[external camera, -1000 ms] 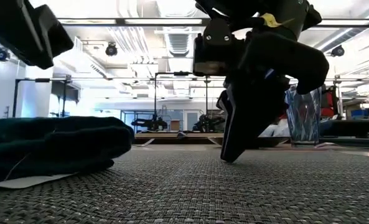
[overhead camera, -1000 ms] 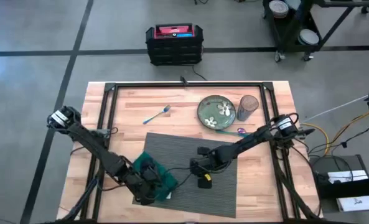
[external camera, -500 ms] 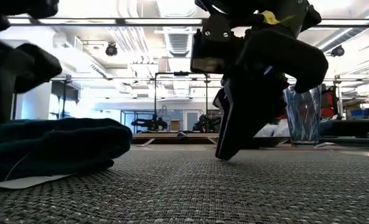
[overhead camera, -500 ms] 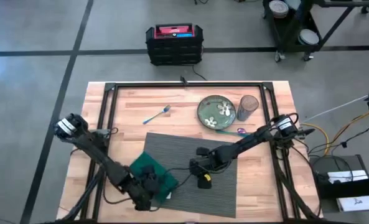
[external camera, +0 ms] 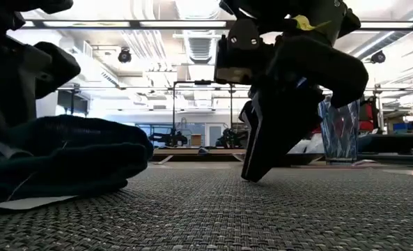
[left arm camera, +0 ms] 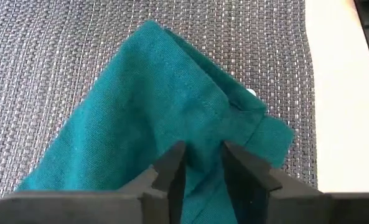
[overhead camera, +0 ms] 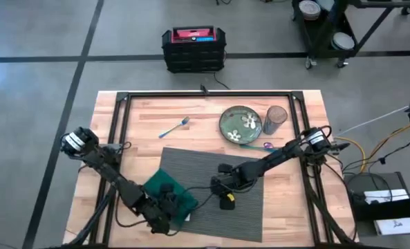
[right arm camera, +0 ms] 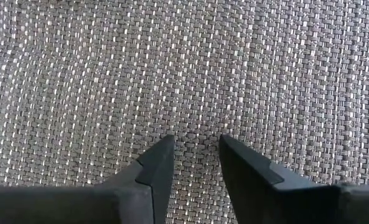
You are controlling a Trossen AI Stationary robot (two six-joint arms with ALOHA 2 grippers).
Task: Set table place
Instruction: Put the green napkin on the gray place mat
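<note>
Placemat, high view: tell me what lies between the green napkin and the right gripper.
Only bare placemat weave separates napkin and right gripper, seen in the high view.

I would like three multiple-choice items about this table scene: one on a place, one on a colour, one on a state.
1. Where does the fork lie?
A. on the bare table
B. on the plate
C. on the placemat

2. What colour is the napkin?
A. red
B. dark green
C. white

3. How is the left pincer?
A. wide open above the plate
B. shut on the fork
C. closed on the napkin

Answers: 1 A, wood surrounds it; 2 B, left wrist view shows green cloth; 3 C, cloth fills the gap between its fingers.
</note>
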